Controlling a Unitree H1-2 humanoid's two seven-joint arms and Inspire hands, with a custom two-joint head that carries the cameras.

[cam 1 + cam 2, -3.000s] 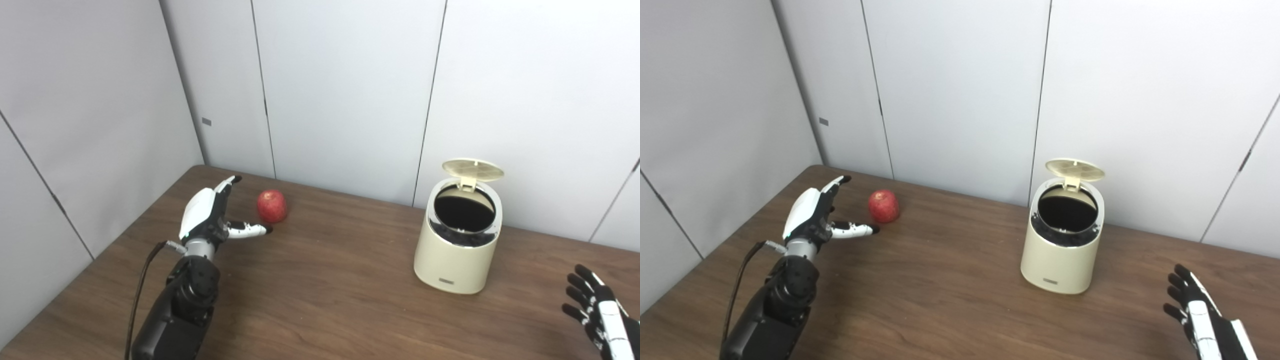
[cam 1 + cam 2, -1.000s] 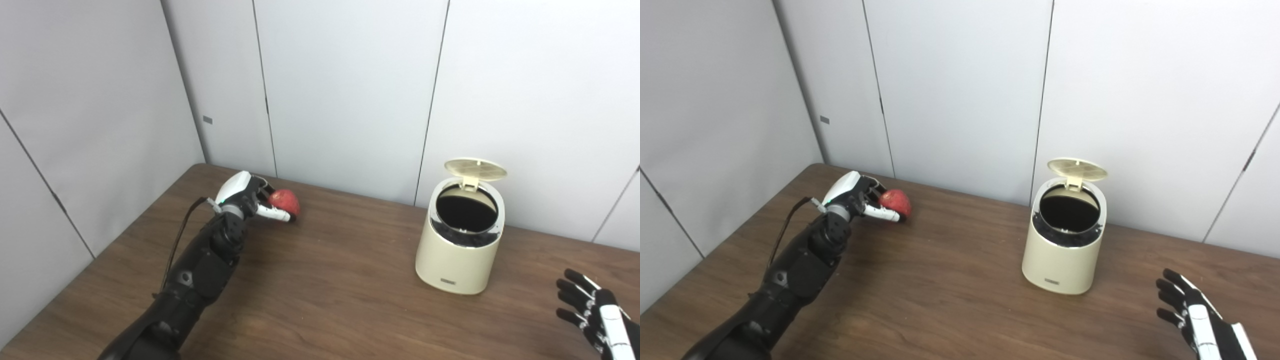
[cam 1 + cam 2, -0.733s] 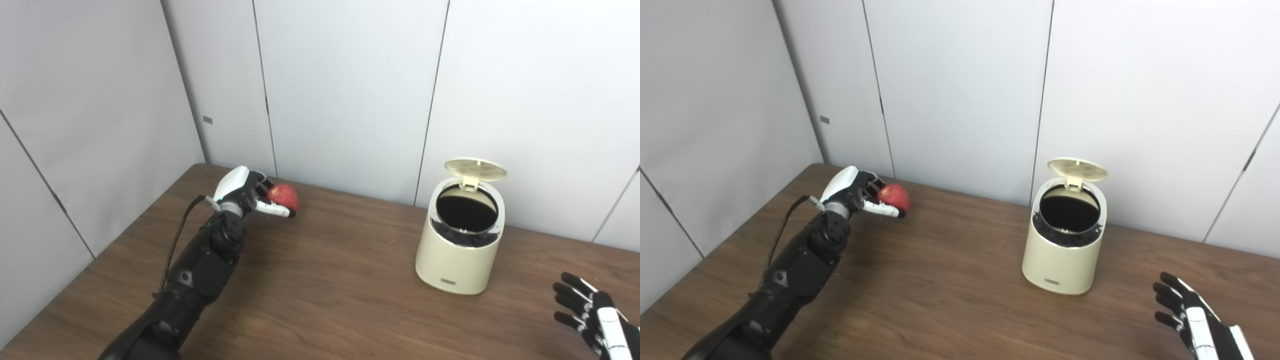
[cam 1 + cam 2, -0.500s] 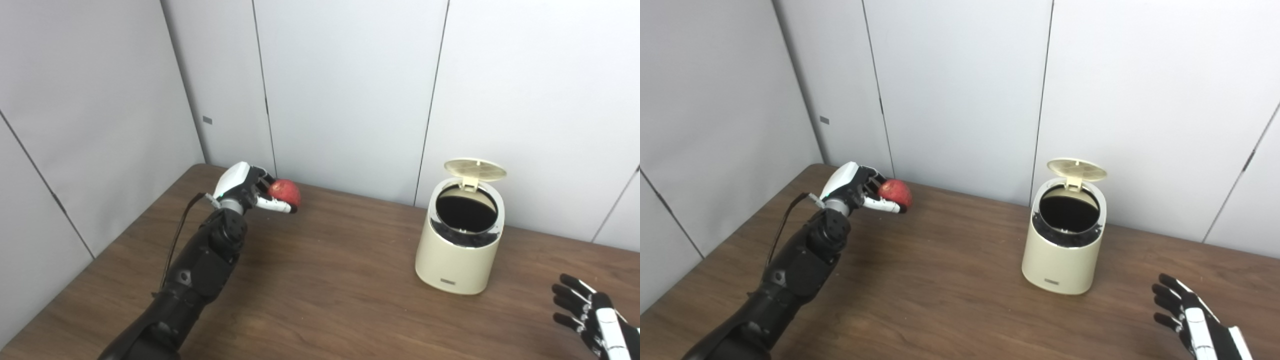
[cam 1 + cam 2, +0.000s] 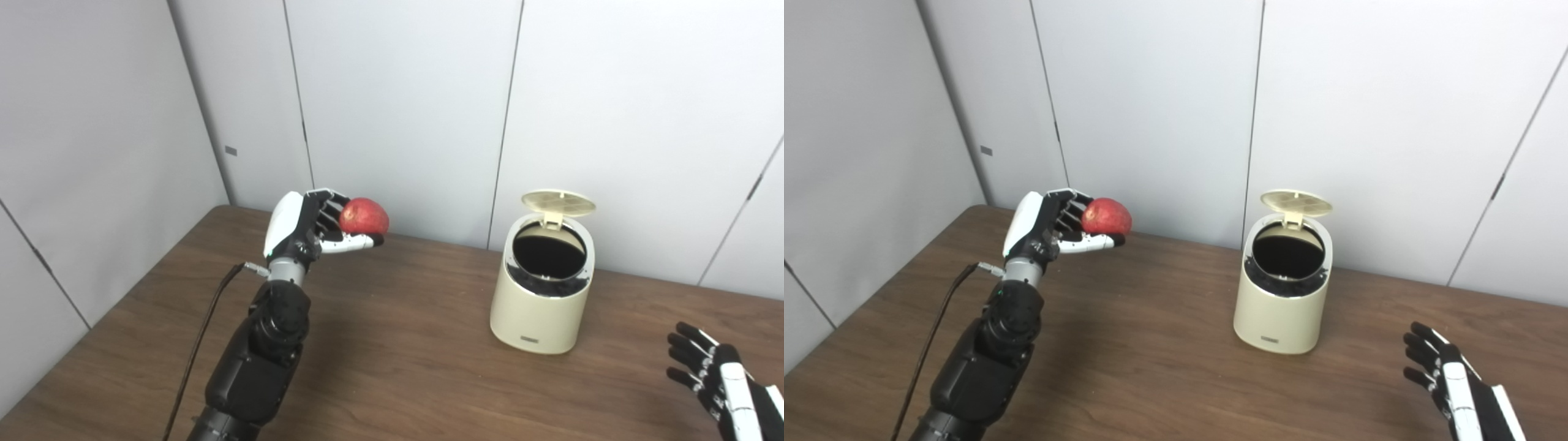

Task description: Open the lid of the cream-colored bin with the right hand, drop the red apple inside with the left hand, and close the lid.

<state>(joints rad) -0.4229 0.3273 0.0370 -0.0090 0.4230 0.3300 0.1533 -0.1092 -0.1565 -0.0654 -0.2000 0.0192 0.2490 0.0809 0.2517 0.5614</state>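
Observation:
My left hand (image 5: 306, 226) is shut on the red apple (image 5: 364, 217) and holds it raised above the table, left of the bin. The cream-colored bin (image 5: 540, 306) stands on the table with its round lid (image 5: 558, 201) tipped up at the back, so the dark inside shows. My right hand (image 5: 716, 383) hovers low at the bottom right with its fingers spread, holding nothing, well clear of the bin.
The brown wooden table (image 5: 398, 367) runs up to grey wall panels (image 5: 398, 104) behind and on the left. A black cable (image 5: 202, 337) hangs along my left forearm.
My left hand closed on the apple and lifted it off the table, up and a little right. The camera has shifted slightly. The right hand drifted slightly.

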